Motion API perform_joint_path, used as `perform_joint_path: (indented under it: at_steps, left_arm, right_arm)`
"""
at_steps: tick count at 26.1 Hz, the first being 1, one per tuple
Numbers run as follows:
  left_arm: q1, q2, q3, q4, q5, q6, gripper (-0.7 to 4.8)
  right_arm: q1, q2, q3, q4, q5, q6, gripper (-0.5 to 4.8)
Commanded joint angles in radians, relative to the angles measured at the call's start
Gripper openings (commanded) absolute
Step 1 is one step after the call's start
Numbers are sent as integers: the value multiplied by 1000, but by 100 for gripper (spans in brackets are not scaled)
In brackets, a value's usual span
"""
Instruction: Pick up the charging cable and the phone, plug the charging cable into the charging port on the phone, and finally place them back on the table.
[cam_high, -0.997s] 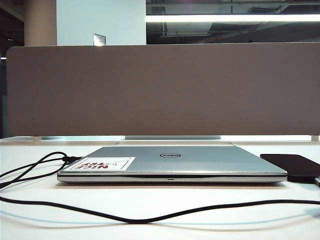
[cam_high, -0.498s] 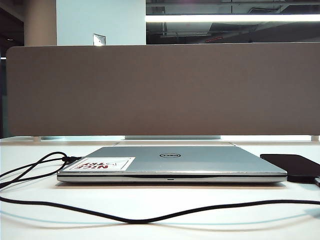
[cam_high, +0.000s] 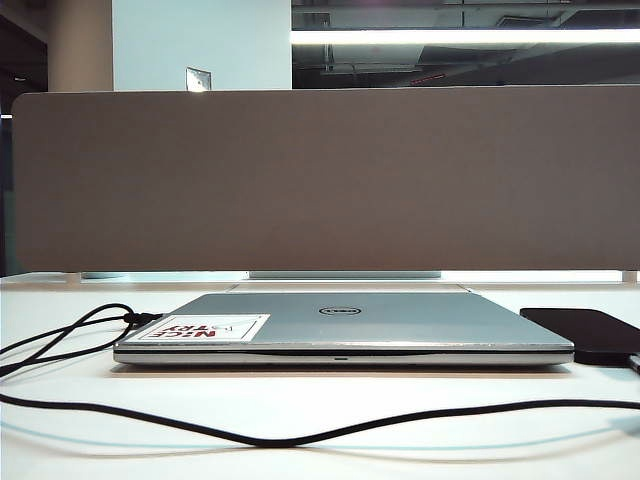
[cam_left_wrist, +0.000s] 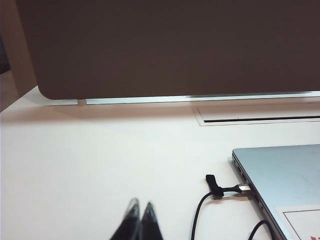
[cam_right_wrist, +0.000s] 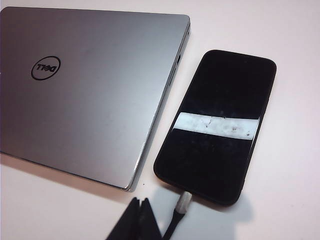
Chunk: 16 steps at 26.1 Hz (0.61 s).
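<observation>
Both the left gripper and right gripper are pinched shut and empty; the right, near the charging cable plugged into the phone, could snag it.

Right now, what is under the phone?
The phone lies flat on the white table, the charging cable meeting its near end. Anything beneath it is hidden. Both grippers, left and right, are shut.

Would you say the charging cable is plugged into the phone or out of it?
Plugged in: in the right wrist view the charging cable's silvery plug sits in the phone's short end, near the shut right gripper.
</observation>
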Motion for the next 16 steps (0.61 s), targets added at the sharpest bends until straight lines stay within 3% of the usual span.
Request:
perform_joint_path:
  at_steps: [1,12,16]
  left_arm:
    - [0,1,3,10,1,0,-6]
    - [0,1,3,10,1,0,-6]
    - [0,1,3,10,1,0,-6]
  right_arm:
    - [0,-2,3,17,2,3,-8]
    - [0,-2,3,17,2,3,-8]
    - [-3,-27,-40,94,29,0,-8]
